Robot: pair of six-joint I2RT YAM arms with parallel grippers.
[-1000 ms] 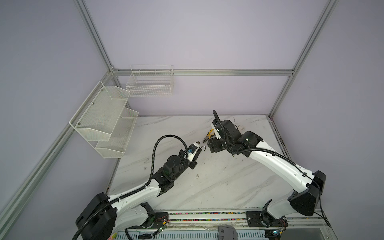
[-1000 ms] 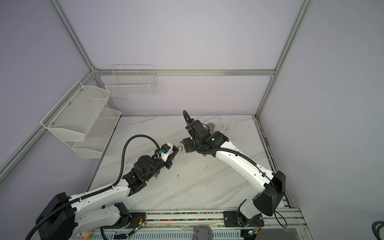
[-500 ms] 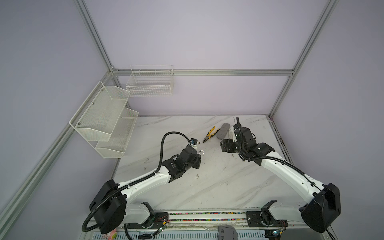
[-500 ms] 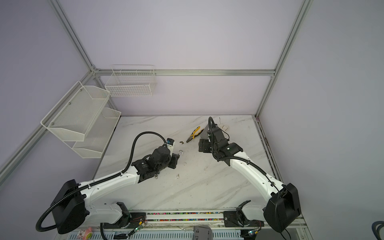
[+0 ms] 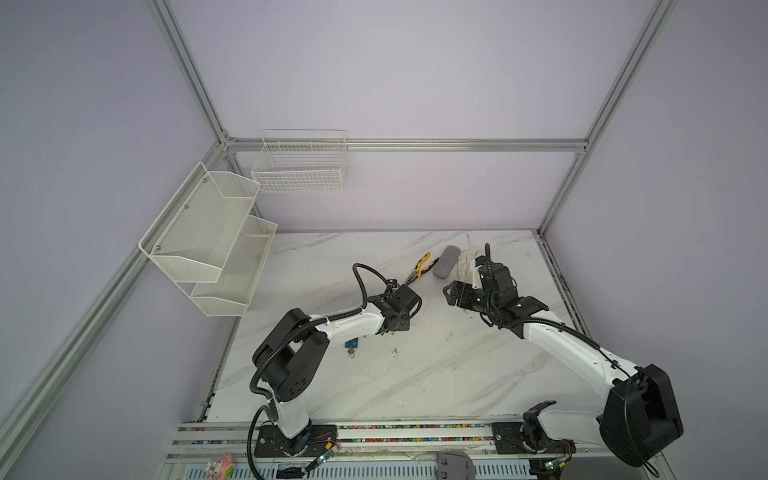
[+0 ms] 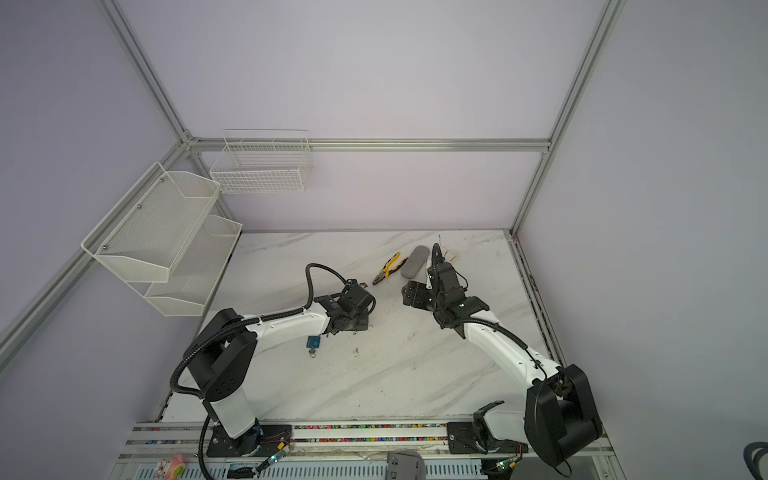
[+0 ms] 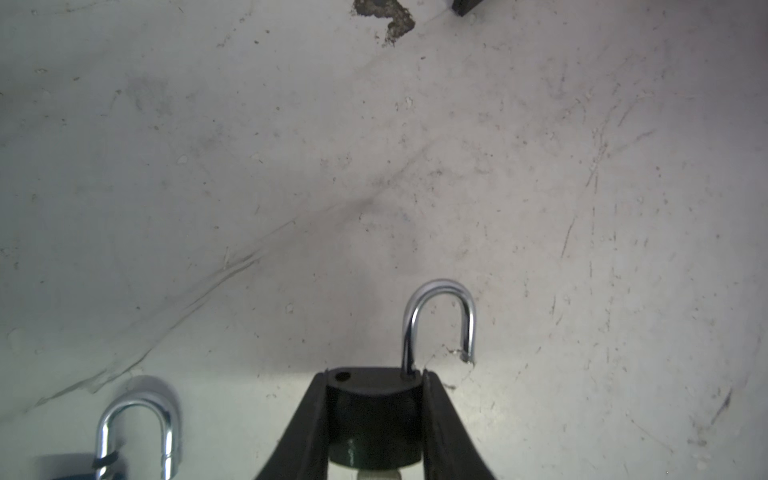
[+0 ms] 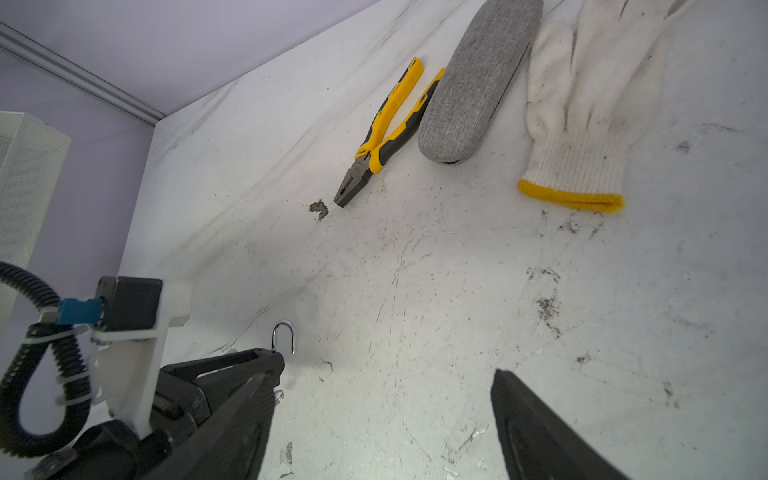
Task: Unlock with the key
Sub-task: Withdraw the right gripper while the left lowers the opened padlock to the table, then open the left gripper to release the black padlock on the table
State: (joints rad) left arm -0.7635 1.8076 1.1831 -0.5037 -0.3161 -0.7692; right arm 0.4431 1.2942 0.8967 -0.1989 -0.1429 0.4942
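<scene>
Blue padlock (image 6: 313, 342) lies on the desk (image 6: 374, 386) beside your left arm, on the near side. Right of it, the black padlock (image 7: 374, 399) is pinched in your left gripper (image 7: 374, 376), low over the desk, with one leg of its shackle (image 7: 440, 316) free of the body. Further right and apart, your right gripper (image 8: 384, 368) hangs spread and empty. Pliers (image 8: 386, 124), a grey case (image 8: 473, 83) and a glove (image 8: 582, 104) lie on its far side.

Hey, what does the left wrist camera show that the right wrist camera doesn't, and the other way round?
Only the left wrist view: the black padlock body and a second padlock beside it. Only the right wrist view: the pliers' handles, grey case, glove. Both: the left gripper clamped on the black lock, its open shackle, and the marble table.
</scene>
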